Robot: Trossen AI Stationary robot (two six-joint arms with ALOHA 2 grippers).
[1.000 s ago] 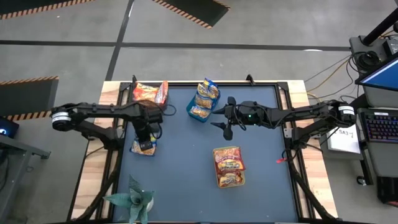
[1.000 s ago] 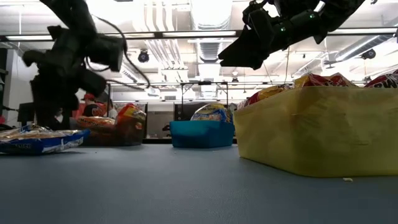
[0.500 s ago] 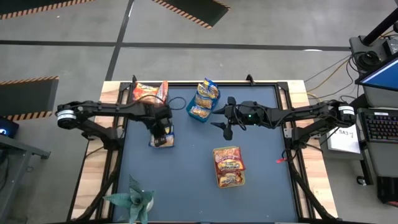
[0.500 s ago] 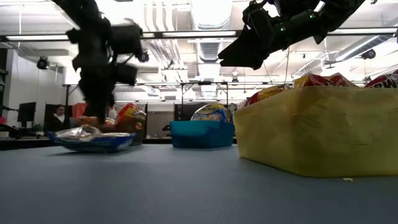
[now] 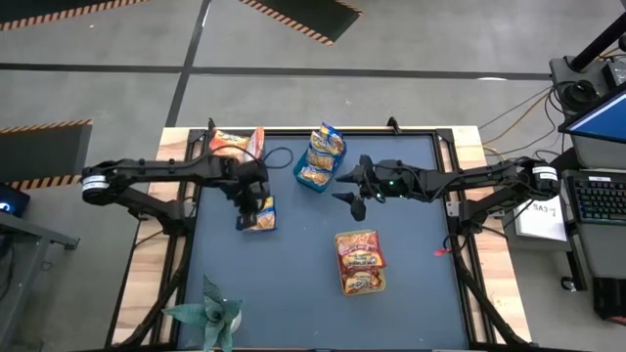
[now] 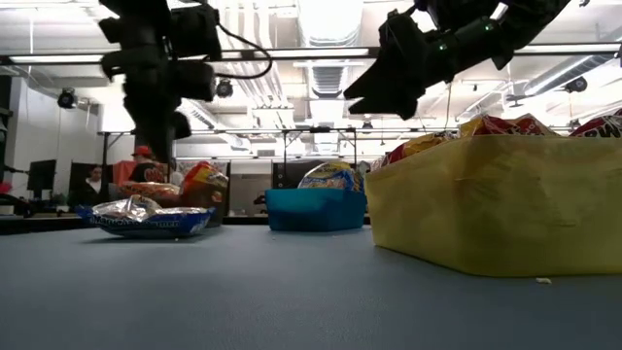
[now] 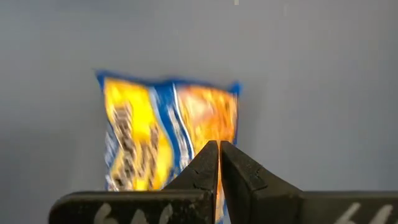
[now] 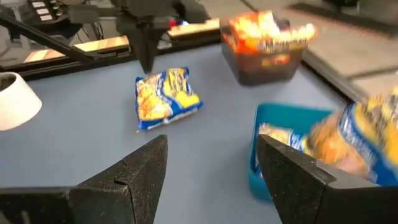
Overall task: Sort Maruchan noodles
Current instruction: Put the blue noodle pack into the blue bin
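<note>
The left hand [image 5: 248, 209] hangs over the left part of the tabletop [image 5: 293, 284], its two fingers [image 7: 208, 168] pressed together with nothing between them. A blue-and-yellow packet [image 5: 261, 213] lies flat on the tabletop just beside it; in the low view the hand [image 6: 155, 146] stands clear above the packet [image 6: 146, 219], not touching it. The left wrist view shows the same packet [image 7: 161, 140] lying alone on the bare surface past the closed fingertips.

The right hand [image 5: 354, 193] hovers above the middle of the tabletop, well apart from the loose packet, its fingers [image 8: 134, 180] spread wide and empty. In the low view it [image 6: 389, 83] hangs high over the bins.

The other packets sit sorted in three bins. A dark bin [image 5: 256, 154] at the far left corner holds orange packets [image 5: 230, 145]. A blue bin [image 5: 301, 183] at the far edge, near the middle and just left of the right hand, holds more blue-and-yellow packets [image 5: 323, 149], heaped above its rim. A yellow-green bin [image 6: 466, 209] nearer the front and a little right of centre holds red packets [image 5: 359, 256].

A green plant-like ornament [image 5: 210, 311] stands at the near left edge of the tabletop. In the low view, a person [image 6: 94, 179] sits in the room far behind the tabletop.
</note>
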